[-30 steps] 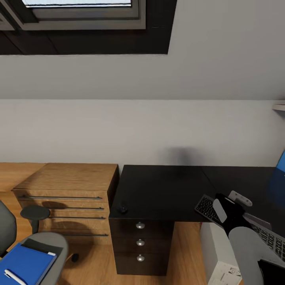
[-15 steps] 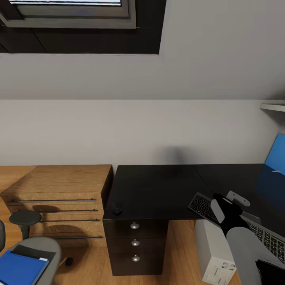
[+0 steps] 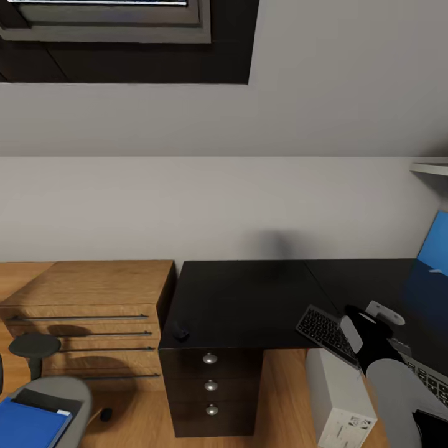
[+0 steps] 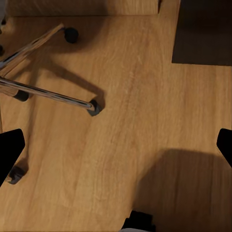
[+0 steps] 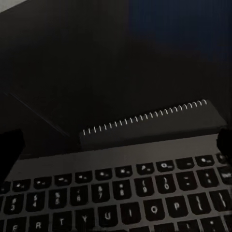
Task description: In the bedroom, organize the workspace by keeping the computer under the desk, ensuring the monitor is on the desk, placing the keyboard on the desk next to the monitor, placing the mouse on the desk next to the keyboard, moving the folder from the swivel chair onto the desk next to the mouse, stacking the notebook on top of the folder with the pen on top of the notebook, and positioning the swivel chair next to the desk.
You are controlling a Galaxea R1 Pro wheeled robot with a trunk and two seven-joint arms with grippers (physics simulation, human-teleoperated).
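**Operator:** Report the change over the last second.

**Technician:** The whole head view has slid sideways, so the camera moved, not the furniture. The chair (image 3: 53,393) now sits further into the lower left corner. Against the table (image 3: 242,298), the mouse (image 3: 180,330) and the keyboard (image 3: 320,328) have kept their places. The right hand (image 3: 367,322) has drifted slightly toward the front right.

**Operator:** Hand status?

**Technician:** Right hand: fingers spread wide directly above the keyboard's key rows and clamped on nothing. Left hand (image 4: 118,147): equally wide apart and empty, over the floor (image 4: 145,96) near the chair's chrome legs.

**Operator:** Consequence for the task?

**Technician:** Judged from position, the keyboard step is unfinished. The keyboard lies skewed, its left end on the table and the rest running out past the front edge above the computer (image 3: 339,398). The mouse rests at the front left corner, well apart from the keyboard. The folder (image 3: 28,426) is on the chair seat, so that step is not yet done.

**Operator:** Inventory count.

**Technician:** One table, one keyboard, one mouse, one computer, one chair and one folder. The table's drawer unit has three knobs (image 3: 211,385). One wood chest (image 3: 87,292) stands beside the table. A small white item on the folder is too small to identify.
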